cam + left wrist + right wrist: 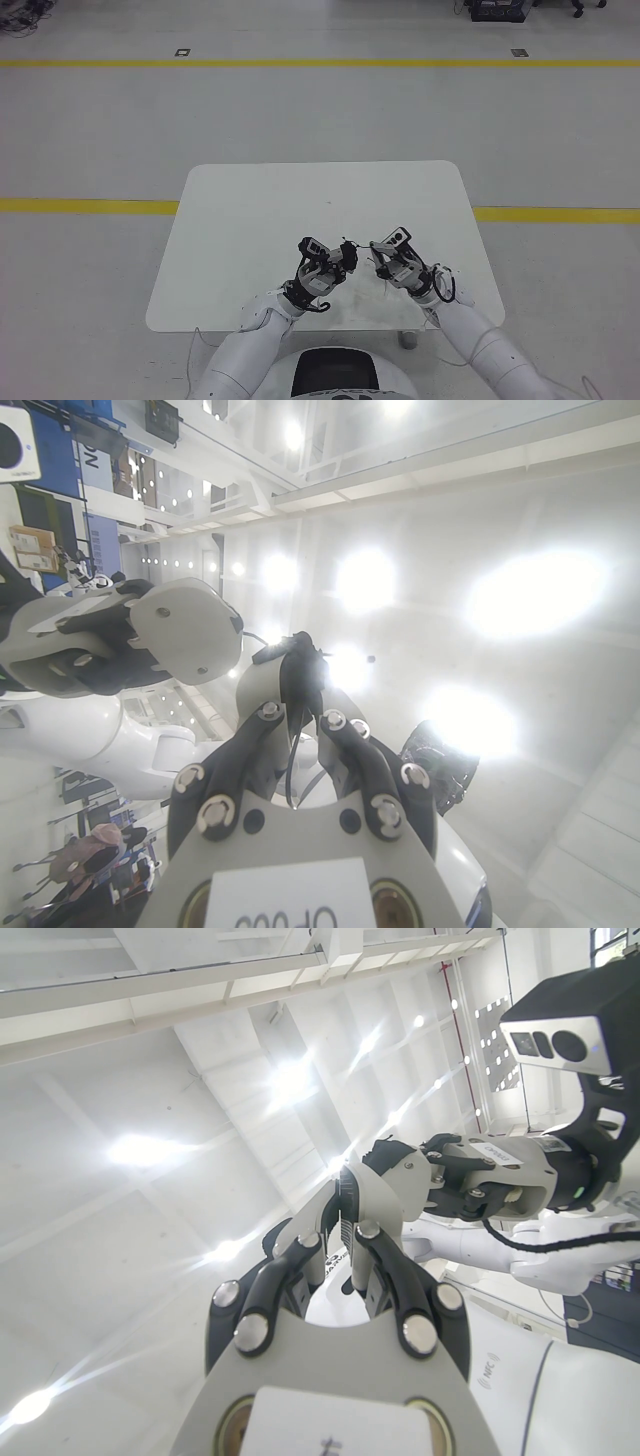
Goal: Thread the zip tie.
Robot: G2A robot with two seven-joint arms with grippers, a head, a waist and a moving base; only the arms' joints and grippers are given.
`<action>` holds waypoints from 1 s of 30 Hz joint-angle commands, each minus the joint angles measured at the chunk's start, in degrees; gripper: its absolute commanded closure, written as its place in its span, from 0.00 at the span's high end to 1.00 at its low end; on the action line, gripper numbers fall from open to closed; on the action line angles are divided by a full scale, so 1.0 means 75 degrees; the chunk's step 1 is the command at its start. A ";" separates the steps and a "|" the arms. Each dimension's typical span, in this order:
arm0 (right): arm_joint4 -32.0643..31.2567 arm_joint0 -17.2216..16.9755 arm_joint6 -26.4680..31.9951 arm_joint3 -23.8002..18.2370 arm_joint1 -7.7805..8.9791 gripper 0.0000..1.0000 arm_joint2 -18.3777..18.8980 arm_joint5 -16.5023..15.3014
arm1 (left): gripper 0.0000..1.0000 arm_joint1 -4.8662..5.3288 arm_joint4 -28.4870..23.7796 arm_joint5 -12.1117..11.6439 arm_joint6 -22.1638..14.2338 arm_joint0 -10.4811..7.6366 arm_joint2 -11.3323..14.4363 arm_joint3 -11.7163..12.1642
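Observation:
A thin black zip tie (358, 244) spans the gap between my two grippers, held up above the white table (250, 210) near its front edge. My left gripper (300, 660) is shut on one end of the tie. The strap (295, 745) runs down between its fingers, and a short black tip sticks out past them. My right gripper (342, 1193) points upward with its ribbed pads (345, 1218) pressed together. In the top view the tie's other end runs into the right gripper (380, 262). The left gripper (347, 255) sits close beside the right one.
Most of the tabletop lies bare beyond the grippers. Yellow floor lines (80, 206) run past the table on both sides. Each wrist view takes in the other arm's gripper, the right gripper (150, 635) and the left gripper (400, 1168), a short way off.

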 commanded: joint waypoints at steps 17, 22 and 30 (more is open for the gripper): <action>0.0007 -0.0003 0.0000 0.0178 -0.0056 0.00 0.0098 0.0026 | 0.00 0.0000 0.0000 0.0000 0.0000 0.0000 0.0000 0.0000; 0.0033 -0.0009 0.0000 0.0220 -0.0065 0.00 0.0148 0.0044 | 0.00 0.0000 0.0000 0.0000 0.0000 0.0000 0.0000 0.0000; 0.0057 -0.0001 0.0000 0.0305 -0.0086 0.00 0.0203 0.0087 | 0.00 0.0000 0.0000 0.0000 0.0000 0.0000 0.0000 0.0000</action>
